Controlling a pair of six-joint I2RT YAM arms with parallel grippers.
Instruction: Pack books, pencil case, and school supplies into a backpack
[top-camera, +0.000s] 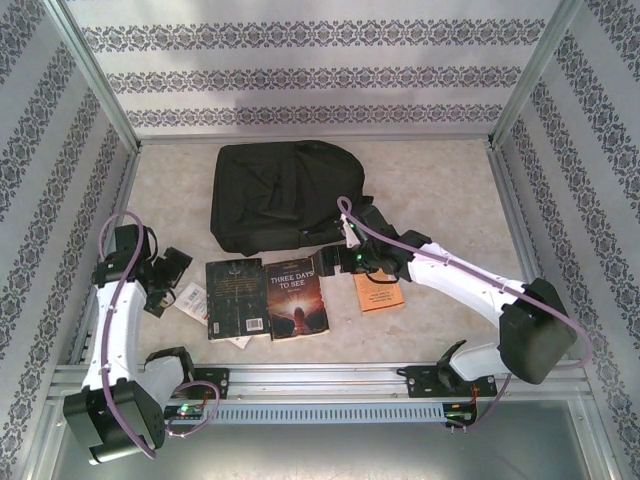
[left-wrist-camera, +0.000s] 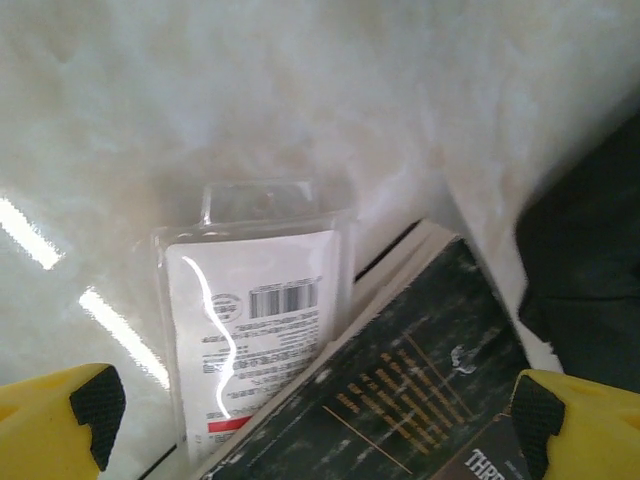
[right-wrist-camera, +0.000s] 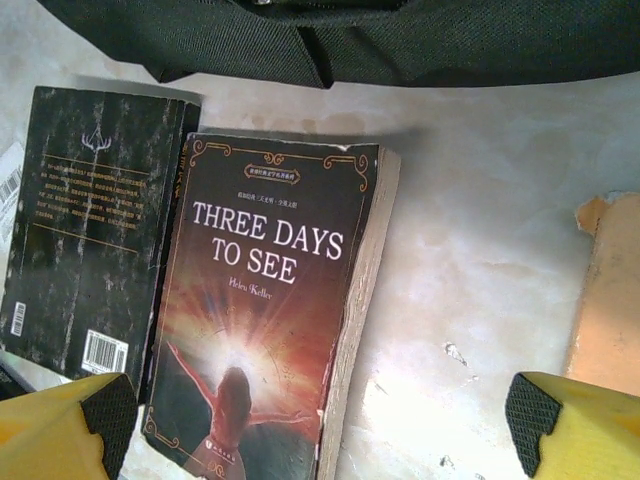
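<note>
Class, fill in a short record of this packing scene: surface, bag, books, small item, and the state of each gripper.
surface: pale marbled table
bag: large black fabric backpack, lying at the far side
books: black-covered paperback; dark brown paperback titled "Three Days to See" right beside it; plain orange book further right; all on the table
small item: clear plastic packet with a white barcode label, its corner overlapped by the black-covered paperback
left gripper: open, above packet and black-covered paperback, holding nothing
right gripper: open, above the dark brown paperback, holding nothing
</note>
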